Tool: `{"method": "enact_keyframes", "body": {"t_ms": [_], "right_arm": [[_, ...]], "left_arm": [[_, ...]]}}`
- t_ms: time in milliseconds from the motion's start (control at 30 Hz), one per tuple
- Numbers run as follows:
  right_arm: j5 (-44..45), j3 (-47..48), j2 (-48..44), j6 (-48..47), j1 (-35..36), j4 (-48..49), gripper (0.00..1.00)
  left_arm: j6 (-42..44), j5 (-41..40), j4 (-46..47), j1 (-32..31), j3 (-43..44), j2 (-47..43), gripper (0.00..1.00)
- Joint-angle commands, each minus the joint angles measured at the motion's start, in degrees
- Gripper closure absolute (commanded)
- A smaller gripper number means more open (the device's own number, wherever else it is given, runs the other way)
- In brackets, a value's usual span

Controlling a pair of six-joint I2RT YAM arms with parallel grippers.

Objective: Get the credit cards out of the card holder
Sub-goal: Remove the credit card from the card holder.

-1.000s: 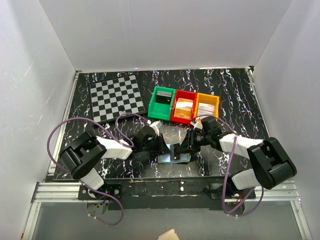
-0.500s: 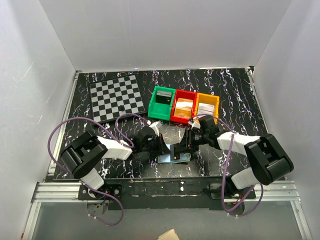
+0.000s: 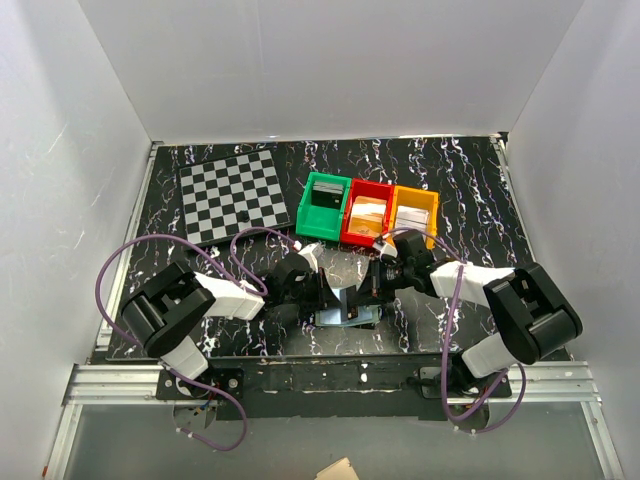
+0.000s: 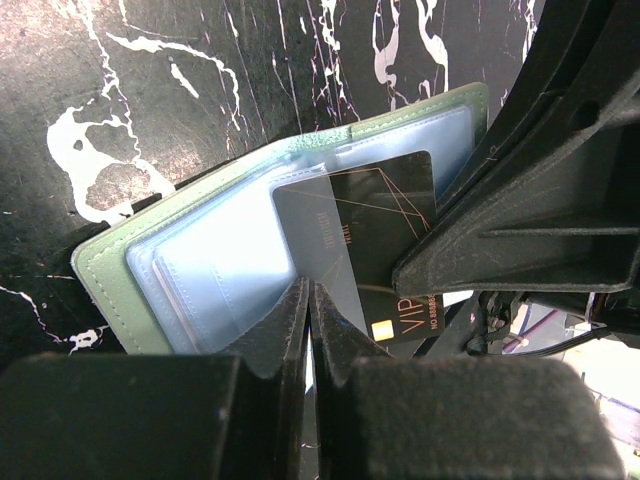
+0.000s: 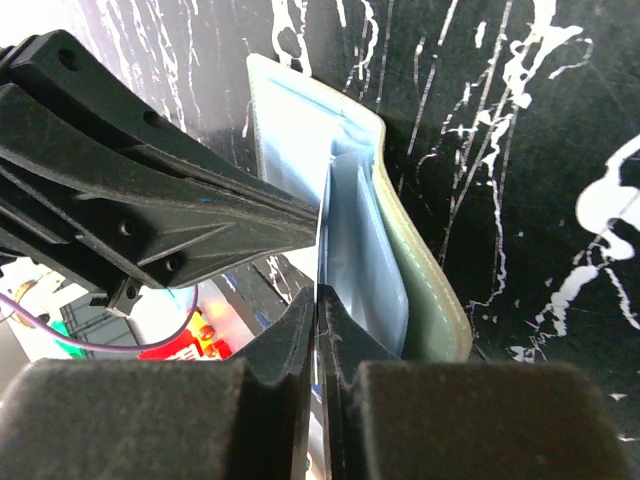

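Wallet (image 3: 345, 318): open, at 6 o'clock on the table (image 3: 480, 200), between both grippers.
Card (image 4: 385, 210): black, in the wallet's clear pocket.
Left gripper (image 4: 308, 300): at the wallet's 9 o'clock, jaws pinching it.
Right gripper (image 5: 318, 300): at its 3 o'clock, jaws closing on the card's edge.

A black tabletop (image 3: 470, 190) veined with white carries everything. A grey-and-black checkerboard (image 3: 233, 195) lies flat at its far left. Right of it stand a green bin (image 3: 322, 205), a red bin (image 3: 366, 215) and an orange bin (image 3: 413, 213), touching in a row. Near the front edge the open card holder (image 4: 215, 265) rests on the surface, apparently with one leaf lifted.
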Motion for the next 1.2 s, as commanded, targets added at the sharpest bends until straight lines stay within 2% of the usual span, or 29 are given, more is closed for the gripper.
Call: {"method": "enact_keyframes", "body": {"t_ms": [0, 233, 667, 800, 1000, 1167], "right_arm": [[-0.3, 2.0, -1.4, -0.7, 0.4, -0.7, 0.92], [2.3, 3.5, -4.6, -4.6, 0.4, -7.7, 0.99], [6.6, 8.0, -11.8, -10.3, -0.1, -19.9, 0.99], [7.3, 10.7, -13.9, -11.3, -0.3, -23.4, 0.99], [9.1, 13.8, -17.0, -12.0, -0.7, -27.7, 0.99], [11.5, 16.2, -20.8, -11.7, -0.8, -30.5, 0.99]], "left_arm": [[1.0, -0.7, -2.8, -0.5, -0.9, -0.2, 0.99], [-0.1, -3.0, -5.0, -0.4, -1.2, -0.5, 1.00], [-0.2, -4.1, -6.1, -0.4, -1.2, -2.8, 1.00], [1.6, -2.7, -7.1, -0.4, 1.7, -4.6, 0.81], [3.8, -1.5, -12.0, -0.4, 8.4, -6.8, 0.69], [3.2, -5.9, -16.7, -0.4, 11.5, -9.7, 0.54]]}}
